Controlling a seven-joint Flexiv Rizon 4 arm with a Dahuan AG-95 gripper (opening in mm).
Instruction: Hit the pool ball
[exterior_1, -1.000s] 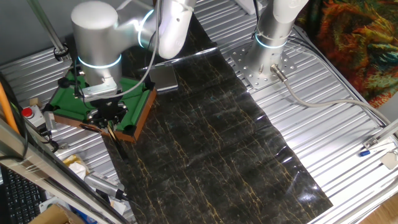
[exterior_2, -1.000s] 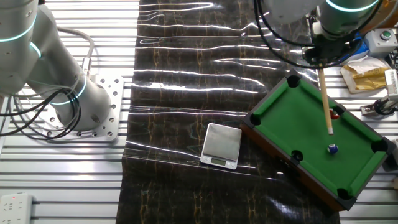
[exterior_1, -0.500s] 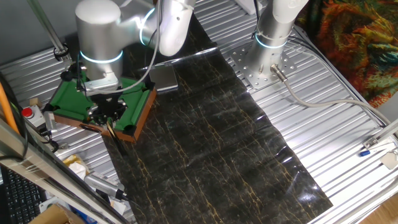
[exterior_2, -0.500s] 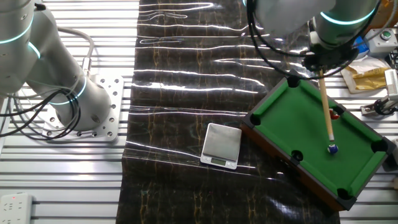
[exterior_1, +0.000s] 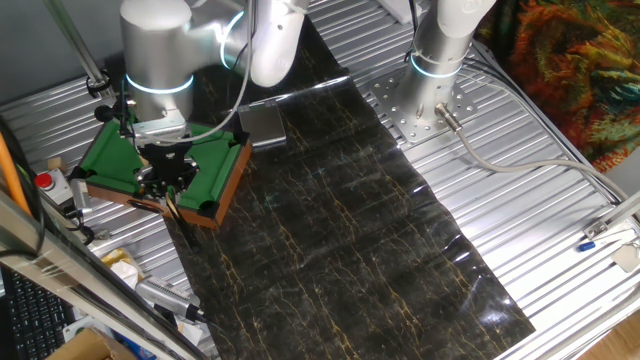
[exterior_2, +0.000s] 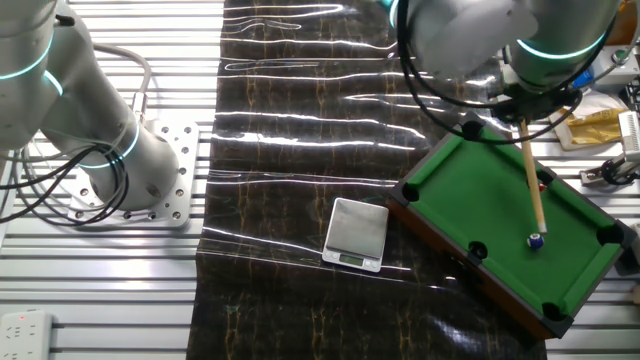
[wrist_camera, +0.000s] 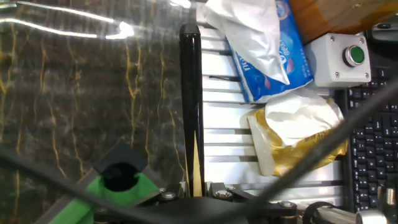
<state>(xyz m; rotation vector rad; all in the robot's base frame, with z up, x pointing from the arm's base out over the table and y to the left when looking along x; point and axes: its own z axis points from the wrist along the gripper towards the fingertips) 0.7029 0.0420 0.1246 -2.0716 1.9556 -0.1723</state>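
Observation:
A small green pool table stands at the right of the dark mat; it shows in both fixed views and as a corner with a pocket in the hand view. A dark blue pool ball lies near the table's near right end. My gripper hangs over the table's far edge, shut on a wooden cue stick that slants down to the ball, its tip at the ball. In the hand view the cue stick runs up from my gripper. A small red ball sits by the right rail.
A silver scale lies on the mat left of the table. A second arm's base stands far left. A tissue pack, a button box, a paper bag and a keyboard lie beyond the table's end.
The cue has slid forward along the table, its tip going from short of the blue ball to right at it. The ball has not visibly moved.

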